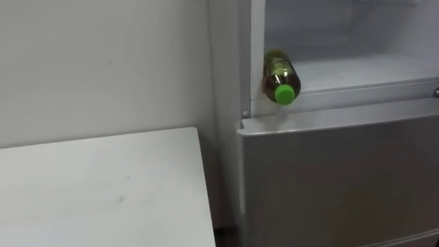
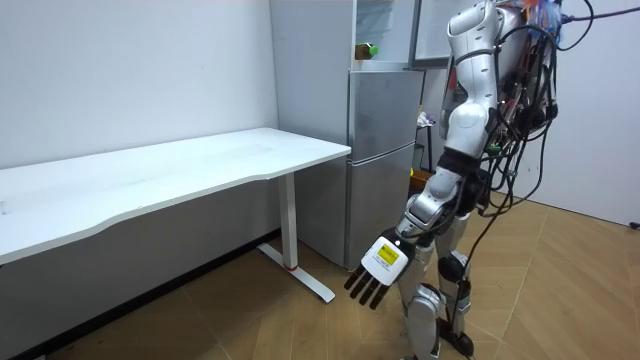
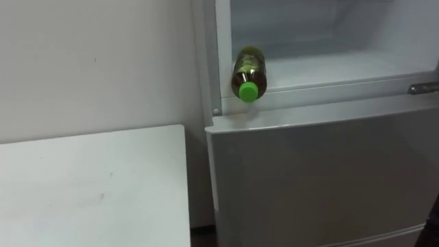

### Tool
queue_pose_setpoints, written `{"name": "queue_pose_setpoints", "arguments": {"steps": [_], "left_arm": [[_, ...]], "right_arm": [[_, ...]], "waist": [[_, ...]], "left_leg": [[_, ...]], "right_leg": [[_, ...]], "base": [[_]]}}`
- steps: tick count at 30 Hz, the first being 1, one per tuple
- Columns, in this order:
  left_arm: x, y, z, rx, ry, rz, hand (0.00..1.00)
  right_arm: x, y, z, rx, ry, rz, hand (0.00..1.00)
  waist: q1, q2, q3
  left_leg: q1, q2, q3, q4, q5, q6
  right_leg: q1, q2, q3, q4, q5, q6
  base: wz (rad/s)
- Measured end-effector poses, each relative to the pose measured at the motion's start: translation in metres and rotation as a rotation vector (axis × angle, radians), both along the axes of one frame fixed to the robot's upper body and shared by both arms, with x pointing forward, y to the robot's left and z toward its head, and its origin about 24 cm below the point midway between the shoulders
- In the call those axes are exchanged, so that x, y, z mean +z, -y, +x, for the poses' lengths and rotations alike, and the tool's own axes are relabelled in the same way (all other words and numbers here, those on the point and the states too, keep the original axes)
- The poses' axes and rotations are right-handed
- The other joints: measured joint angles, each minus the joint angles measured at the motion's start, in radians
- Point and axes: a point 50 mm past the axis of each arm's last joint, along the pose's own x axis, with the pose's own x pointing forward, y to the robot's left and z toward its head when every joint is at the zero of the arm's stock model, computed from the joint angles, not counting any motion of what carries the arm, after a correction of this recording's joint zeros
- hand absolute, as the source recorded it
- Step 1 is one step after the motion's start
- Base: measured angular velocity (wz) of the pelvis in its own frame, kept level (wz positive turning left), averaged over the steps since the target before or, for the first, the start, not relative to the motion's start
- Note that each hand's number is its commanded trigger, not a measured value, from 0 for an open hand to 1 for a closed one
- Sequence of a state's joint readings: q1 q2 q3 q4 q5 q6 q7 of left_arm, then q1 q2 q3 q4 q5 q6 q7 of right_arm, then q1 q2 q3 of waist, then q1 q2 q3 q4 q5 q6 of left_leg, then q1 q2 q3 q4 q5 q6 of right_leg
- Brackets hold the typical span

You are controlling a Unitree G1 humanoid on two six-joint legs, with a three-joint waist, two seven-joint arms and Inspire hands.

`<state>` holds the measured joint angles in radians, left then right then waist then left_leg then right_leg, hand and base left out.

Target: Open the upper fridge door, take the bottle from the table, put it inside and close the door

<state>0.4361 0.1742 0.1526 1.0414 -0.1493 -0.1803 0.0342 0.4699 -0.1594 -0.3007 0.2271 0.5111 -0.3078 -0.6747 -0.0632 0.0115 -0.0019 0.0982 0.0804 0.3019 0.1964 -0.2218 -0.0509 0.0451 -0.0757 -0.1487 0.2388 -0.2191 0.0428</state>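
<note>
The bottle (image 1: pixel 280 74) lies on its side at the left front edge of the upper fridge (image 1: pixel 357 68) shelf, cap outward. The left hand (image 2: pixel 378 270) hangs low, fingers straight and empty. I think pushing the bottle deeper would keep it from rolling out.

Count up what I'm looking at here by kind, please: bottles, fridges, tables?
Bottle: 1, green-capped, lying on its side at the front edge of the open upper compartment
Fridge: 1
Table: 1, white
Total: 3
</note>
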Motion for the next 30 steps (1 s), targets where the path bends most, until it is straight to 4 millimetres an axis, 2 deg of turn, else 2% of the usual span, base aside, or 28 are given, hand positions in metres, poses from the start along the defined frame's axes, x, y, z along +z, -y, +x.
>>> {"name": "queue_pose_setpoints", "arguments": {"steps": [4, 8, 12, 15, 18, 23, 30], "left_arm": [[0.001, 0.0, -0.009, 0.008, -0.021, 0.0, 0.0], [0.002, -0.003, -0.01, 0.007, -0.019, 0.003, 0.0], [0.004, -0.009, -0.009, 0.005, -0.016, 0.016, 0.0], [0.005, -0.011, -0.01, -0.002, -0.017, 0.011, 0.0], [0.005, -0.012, -0.01, -0.002, -0.016, 0.013, 0.0], [0.005, -0.012, -0.01, -0.008, -0.021, 0.012, 0.0], [0.007, -0.016, -0.014, -0.005, -0.034, 0.029, 0.0]], "right_arm": [[0.001, 0.003, -0.001, -0.069, 0.002, -0.008, 0.0], [0.012, 0.021, -0.004, -0.247, 0.09, -0.01, 0.0], [0.023, 0.035, -0.008, -0.332, 0.117, -0.044, 0.0], [0.046, 0.046, -0.005, -0.403, 0.215, -0.103, 0.0], [0.065, 0.056, -0.006, -0.451, 0.282, -0.165, 0.0], [0.091, 0.059, -0.001, -0.481, 0.389, -0.229, 0.0], [0.12, 0.059, 0.006, -0.431, 0.433, -0.383, 0.0]], "waist": [[-0.009, -0.016, 0.0007], [-0.017, -0.026, 0.0007], [-0.024, -0.038, 0.0003], [-0.041, -0.044, -0.0003], [-0.041, -0.05, -0.0004], [-0.041, -0.051, -0.0001], [-0.038, -0.055, -0.0009]], "left_leg": [[0.001, -0.001, 0.0, 0.002, -0.001, 0.001], [0.003, -0.007, 0.0, 0.0, -0.002, 0.002], [0.001, -0.008, 0.0, -0.001, -0.002, 0.002], [0.0, -0.009, -0.003, 0.0, -0.002, 0.002], [0.0, -0.009, -0.004, 0.001, -0.002, 0.002], [-0.004, -0.009, -0.003, 0.0, -0.002, 0.002], [-0.005, -0.009, -0.001, 0.0, -0.001, 0.002]], "right_leg": [[0.005, -0.001, -0.002, -0.004, -0.001, 0.001], [0.004, -0.007, -0.003, -0.002, -0.004, 0.005], [0.003, -0.009, -0.003, -0.001, -0.006, 0.006], [0.004, -0.009, -0.005, 0.0, -0.009, 0.007], [0.003, -0.009, -0.005, 0.0, -0.01, 0.007], [-0.003, -0.009, -0.007, 0.001, -0.01, 0.007], [-0.012, -0.009, -0.005, 0.014, -0.014, 0.005]], "base": [[0.01], [0.0], [0.0], [0.02], [0.0], [0.0], [0.0]]}}
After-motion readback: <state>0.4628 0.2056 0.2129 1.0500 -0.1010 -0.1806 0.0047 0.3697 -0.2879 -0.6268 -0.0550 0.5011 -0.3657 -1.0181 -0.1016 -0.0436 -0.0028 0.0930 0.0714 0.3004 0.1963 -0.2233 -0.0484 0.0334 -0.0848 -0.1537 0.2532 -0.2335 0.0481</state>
